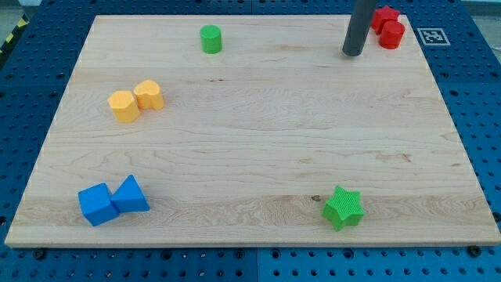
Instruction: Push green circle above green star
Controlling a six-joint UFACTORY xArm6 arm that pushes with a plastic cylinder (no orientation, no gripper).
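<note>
The green circle (210, 38) stands near the view's top, left of centre, on the wooden board (258, 133). The green star (344, 207) lies near the view's bottom, right of centre. My tip (353, 52) is at the view's top right, far to the right of the green circle and well above the green star. It touches neither green block. It stands just left of the red blocks.
Two red blocks (387, 27) sit together at the top right corner. Two yellow blocks (135, 100) touch at the left. A blue cube (97, 204) and a blue triangle (131, 195) touch at the bottom left.
</note>
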